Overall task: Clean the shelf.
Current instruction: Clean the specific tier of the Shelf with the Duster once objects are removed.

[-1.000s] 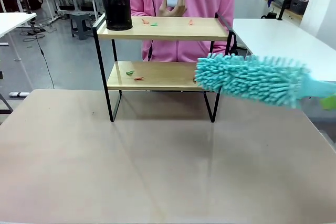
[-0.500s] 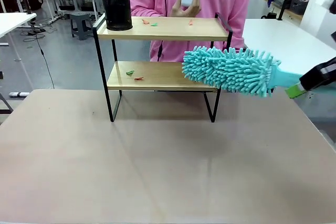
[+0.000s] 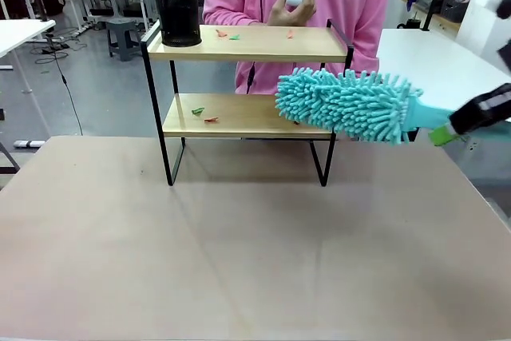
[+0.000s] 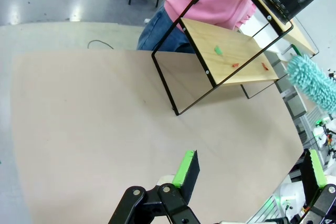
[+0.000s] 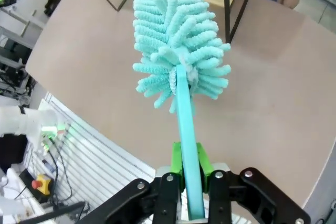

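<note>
A pale counter [image 3: 239,261] carries the shelf [image 3: 247,44] toward its far side. Off the shelf's left, the left jaws gape wide, holding nothing. Scraps [image 3: 211,119] dot its lower board. At the shelf's right end, the right jaws clamp the duster [image 3: 347,105] handle. Best to sweep low and level, clear of the frame.

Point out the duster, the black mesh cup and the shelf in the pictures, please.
duster [image 3: 347,105]: front view, middle of its fluffy head.
black mesh cup [image 3: 177,13]: front view, its side wall.
shelf [image 3: 255,42]: front view, bare part of top board.
</note>
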Controlling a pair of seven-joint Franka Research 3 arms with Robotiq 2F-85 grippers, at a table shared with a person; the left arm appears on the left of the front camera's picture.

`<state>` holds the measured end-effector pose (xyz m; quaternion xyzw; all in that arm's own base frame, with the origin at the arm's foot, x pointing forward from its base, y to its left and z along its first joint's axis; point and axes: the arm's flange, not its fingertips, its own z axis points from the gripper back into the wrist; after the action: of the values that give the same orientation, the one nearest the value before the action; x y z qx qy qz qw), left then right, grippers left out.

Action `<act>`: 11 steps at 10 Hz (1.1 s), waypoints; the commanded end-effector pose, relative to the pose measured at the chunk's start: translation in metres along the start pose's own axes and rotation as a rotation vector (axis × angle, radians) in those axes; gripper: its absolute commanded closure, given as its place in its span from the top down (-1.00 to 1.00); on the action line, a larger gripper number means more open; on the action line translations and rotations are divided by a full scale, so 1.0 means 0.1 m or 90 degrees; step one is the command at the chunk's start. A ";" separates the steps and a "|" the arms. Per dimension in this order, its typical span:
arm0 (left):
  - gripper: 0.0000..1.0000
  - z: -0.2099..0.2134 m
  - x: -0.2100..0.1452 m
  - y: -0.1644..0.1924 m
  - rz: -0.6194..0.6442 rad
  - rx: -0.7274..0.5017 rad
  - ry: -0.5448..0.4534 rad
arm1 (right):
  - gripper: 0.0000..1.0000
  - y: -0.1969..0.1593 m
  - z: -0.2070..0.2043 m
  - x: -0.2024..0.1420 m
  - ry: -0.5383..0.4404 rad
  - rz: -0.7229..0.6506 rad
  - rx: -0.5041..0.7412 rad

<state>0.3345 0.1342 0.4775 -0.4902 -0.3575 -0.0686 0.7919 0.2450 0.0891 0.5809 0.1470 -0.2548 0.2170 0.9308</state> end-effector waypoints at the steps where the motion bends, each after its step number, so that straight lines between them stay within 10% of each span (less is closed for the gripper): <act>1: 1.00 -0.02 0.01 0.00 -0.014 -0.010 -0.010 | -0.76 0.11 -0.46 0.08 -0.026 -0.046 -0.028; 10: 1.00 -0.02 0.01 0.00 -0.014 -0.010 -0.010 | -0.76 0.22 -1.41 0.03 -0.120 -0.196 -0.098; 11: 1.00 -0.02 0.01 0.00 -0.014 -0.010 -0.010 | -0.76 0.20 -1.08 0.61 -0.093 -0.164 -0.085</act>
<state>0.3347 0.1344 0.4778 -0.4902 -0.3575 -0.0686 0.7919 0.3338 0.1738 0.5189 0.1313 -0.3173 0.0568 0.9375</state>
